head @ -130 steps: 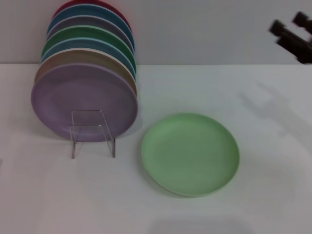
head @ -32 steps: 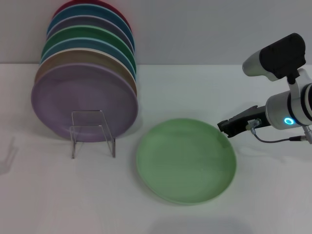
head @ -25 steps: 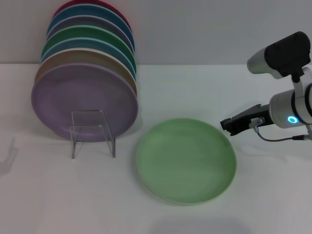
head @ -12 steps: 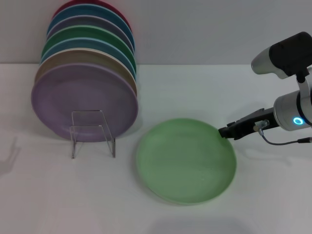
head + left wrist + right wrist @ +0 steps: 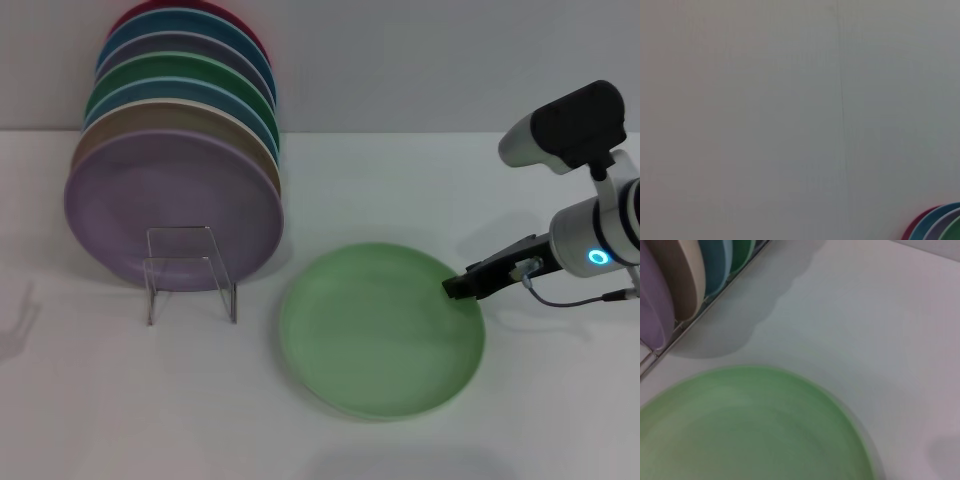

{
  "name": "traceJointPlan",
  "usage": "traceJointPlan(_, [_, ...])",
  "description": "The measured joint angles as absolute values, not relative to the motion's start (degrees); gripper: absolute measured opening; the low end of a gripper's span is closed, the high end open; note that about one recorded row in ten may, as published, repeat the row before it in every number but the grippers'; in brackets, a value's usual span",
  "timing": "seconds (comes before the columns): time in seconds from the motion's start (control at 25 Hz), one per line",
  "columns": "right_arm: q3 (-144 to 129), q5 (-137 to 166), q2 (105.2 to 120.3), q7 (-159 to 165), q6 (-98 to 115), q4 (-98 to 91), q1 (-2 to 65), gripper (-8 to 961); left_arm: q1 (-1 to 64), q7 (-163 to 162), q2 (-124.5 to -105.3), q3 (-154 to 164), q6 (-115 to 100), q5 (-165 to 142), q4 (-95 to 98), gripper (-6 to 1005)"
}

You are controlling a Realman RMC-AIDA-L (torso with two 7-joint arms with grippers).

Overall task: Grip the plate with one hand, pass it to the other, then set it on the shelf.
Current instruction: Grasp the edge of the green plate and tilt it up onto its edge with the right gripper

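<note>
The pale mint-green plate (image 5: 380,330) lies flat on the white table, right of the metal wire stand (image 5: 190,272). My right gripper (image 5: 457,288), slim and black on a white-and-silver arm with a blue glowing ring, reaches in from the right and its tip is at the plate's right rim. I cannot tell whether it touches the rim. The right wrist view shows the plate (image 5: 750,430) close below. My left gripper is out of view; its wrist camera faces a bare wall.
A row of several coloured plates (image 5: 175,170) stands on edge at the back left, the lilac one (image 5: 170,205) in front, just behind the stand. Their rims show in the right wrist view (image 5: 685,275) and the left wrist view (image 5: 940,225).
My right gripper has dropped and moved left, from high up, well away from the plate, to its rim. The plate and stand have not moved in the last second.
</note>
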State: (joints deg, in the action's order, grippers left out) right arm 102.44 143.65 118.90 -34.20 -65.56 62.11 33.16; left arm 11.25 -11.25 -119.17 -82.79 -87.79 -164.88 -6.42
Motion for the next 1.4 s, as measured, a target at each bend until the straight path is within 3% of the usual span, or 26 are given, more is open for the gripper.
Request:
traceJointPlan(0.44, [101.3,143.7,118.92,-33.1,-62.1,60.3,33.7,386,11.3,-11.2,-119.17,-82.8,-87.7,-164.9,-6.3,810])
traceJointPlan(0.68, [100.6,143.3,118.91,-33.4,-61.1,60.1,33.8,217,11.1,-11.2,-119.17,-82.2,-87.7,-164.9,-6.7,810])
traceJointPlan(0.84, [100.4,143.2,118.95,-33.5,-61.0,61.0,33.5,16,11.2,-11.2,-119.17,-81.5,-87.7,-164.7,-6.7,810])
traceJointPlan(1.4, [100.9,139.6,118.95,-34.3,-62.5,67.0,30.8,3,10.8,-11.7,-119.17,-80.4,-88.3,-164.6,-6.8,809])
